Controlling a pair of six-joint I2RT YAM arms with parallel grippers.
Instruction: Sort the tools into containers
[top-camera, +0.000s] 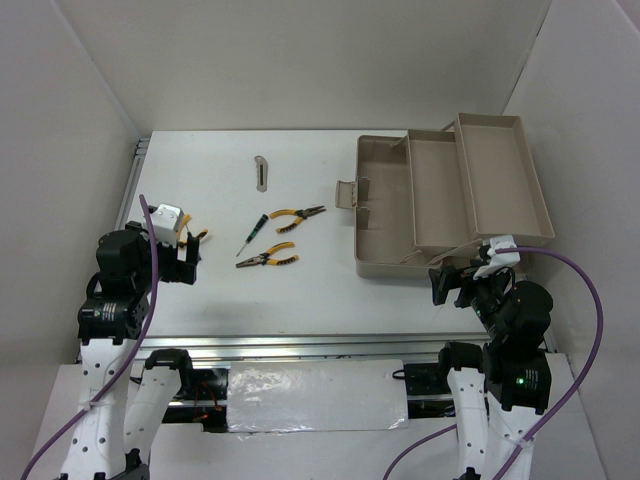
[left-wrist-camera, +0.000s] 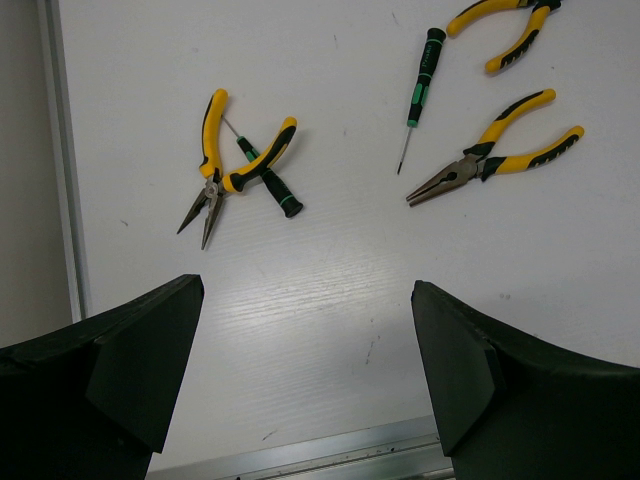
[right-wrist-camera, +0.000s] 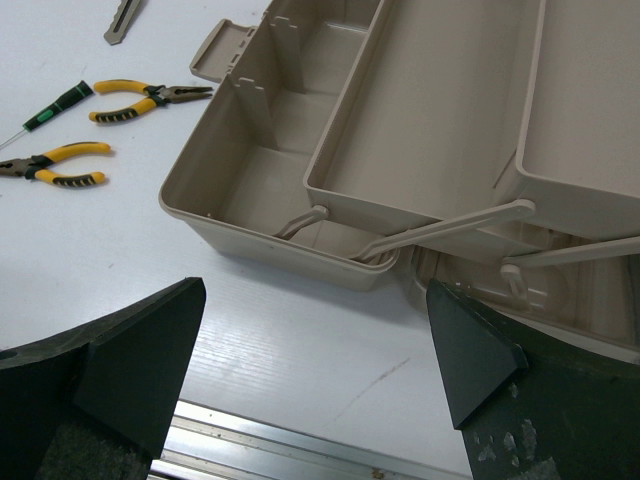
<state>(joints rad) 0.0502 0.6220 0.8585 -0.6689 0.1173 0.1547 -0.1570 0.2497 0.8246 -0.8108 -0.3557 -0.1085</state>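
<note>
Left tool (left-wrist-camera: 305, 345): jaws wide apart, nothing between them, above the table (left-wrist-camera: 330, 290).
Right tool (right-wrist-camera: 315, 350): jaws wide apart, holding nothing, just short of the toolbox's near wall.
Toolbox (right-wrist-camera: 250, 235): open on the right side of the table, straight ahead of the right tool; the deep tub is bare.
Lower tray (top-camera: 440, 190) and upper tray (top-camera: 500, 170): folded out to the right, both bare.
Near pliers (left-wrist-camera: 213, 140): on the table ahead of the left tool, toward its left finger.
Middle pliers (left-wrist-camera: 470, 160): ahead, toward its right finger.
Far pliers (top-camera: 297, 214): beyond the middle pair.
Crossed screwdriver (left-wrist-camera: 272, 185): lying across the near pliers, touching them.
Loose screwdriver (left-wrist-camera: 427, 65): between the near and middle pliers, apart from both.
Metal piece (top-camera: 261, 172): farthest back, well apart from both tools.
</note>
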